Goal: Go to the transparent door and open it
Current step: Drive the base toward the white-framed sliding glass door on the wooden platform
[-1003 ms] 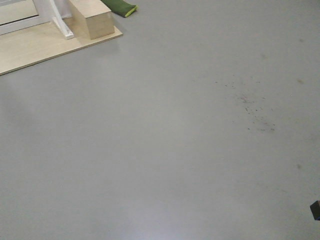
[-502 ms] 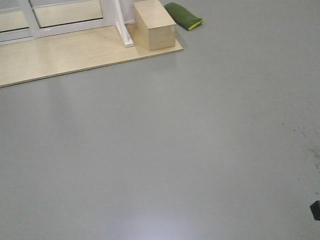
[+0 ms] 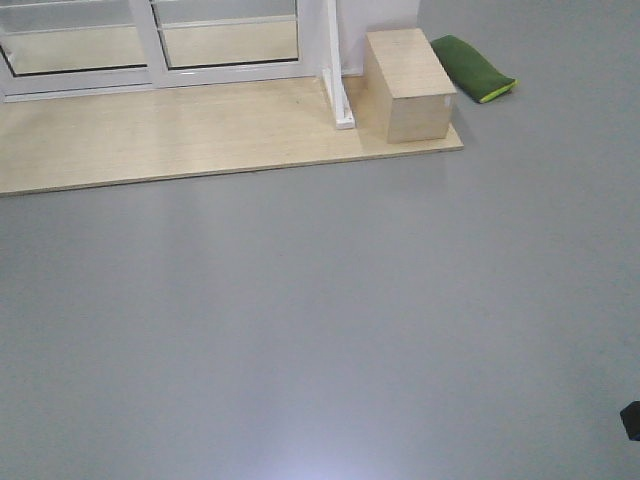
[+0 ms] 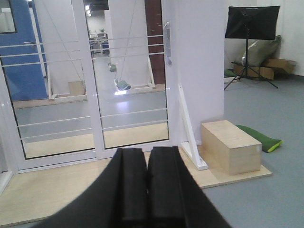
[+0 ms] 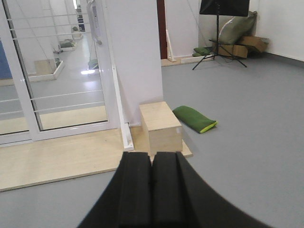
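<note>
Both grippers first. Left gripper: black pads pressed together, no gap, nothing between them. Right gripper: same, pads flush and empty.

Task object: the tall clear-glass sliding door in a white frame with thin horizontal bars stands ahead of the left gripper, slightly to its left and well apart. Its curved silver pull handle sits high on the stile, above and just right of the left gripper's line. From the right gripper the handle lies up and well to the left. A similar framed glass panel without a handle stands further left of the left gripper; it is not our target.

Between us and the door: grey floor, then a pale wooden platform running under the door. Ahead and right of the left gripper, a slanted white brace and a pale wooden box rest on that platform. A green cushion lies beyond the box.

Step in hand, as we judge it: the base approach, with the door not yet touched.

To do it well:
- steer so the handle stile comes dead ahead of the left gripper;
- keep left of the brace and box;
- stop short of the platform edge;
- part the pads only once the handle is within reach.
</note>
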Motion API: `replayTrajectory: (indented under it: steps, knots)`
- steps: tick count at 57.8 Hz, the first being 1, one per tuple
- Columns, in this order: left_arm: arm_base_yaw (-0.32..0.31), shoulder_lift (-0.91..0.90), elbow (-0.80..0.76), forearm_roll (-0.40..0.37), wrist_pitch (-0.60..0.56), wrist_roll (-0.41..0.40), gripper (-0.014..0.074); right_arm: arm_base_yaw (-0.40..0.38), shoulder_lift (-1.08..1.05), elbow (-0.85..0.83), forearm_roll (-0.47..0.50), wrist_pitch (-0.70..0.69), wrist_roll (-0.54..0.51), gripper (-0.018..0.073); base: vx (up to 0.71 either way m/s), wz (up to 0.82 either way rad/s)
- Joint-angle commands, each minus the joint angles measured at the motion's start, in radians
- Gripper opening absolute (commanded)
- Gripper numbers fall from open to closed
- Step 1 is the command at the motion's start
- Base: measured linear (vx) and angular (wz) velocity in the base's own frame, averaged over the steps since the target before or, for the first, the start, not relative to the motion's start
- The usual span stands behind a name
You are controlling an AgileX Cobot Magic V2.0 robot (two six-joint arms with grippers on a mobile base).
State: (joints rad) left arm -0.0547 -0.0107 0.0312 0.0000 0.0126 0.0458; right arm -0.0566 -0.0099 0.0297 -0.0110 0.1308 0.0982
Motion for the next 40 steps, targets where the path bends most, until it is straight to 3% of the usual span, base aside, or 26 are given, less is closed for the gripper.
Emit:
replayTrajectory:
  steps: [1, 40]
  knots:
    - [-0.002, -0.015, 0.015, -0.006, -0.082, -0.008, -0.0006, -0.005, -0.015, 0.004, -0.005, -0.087, -0.001, -0.0006, 0.54, 0.26]
    - [-0.002, -0.015, 0.015, -0.006, -0.082, -0.008, -0.0006, -0.005, -0.015, 0.004, -0.005, -0.087, -0.001, -0.0006, 0.55, 0.15]
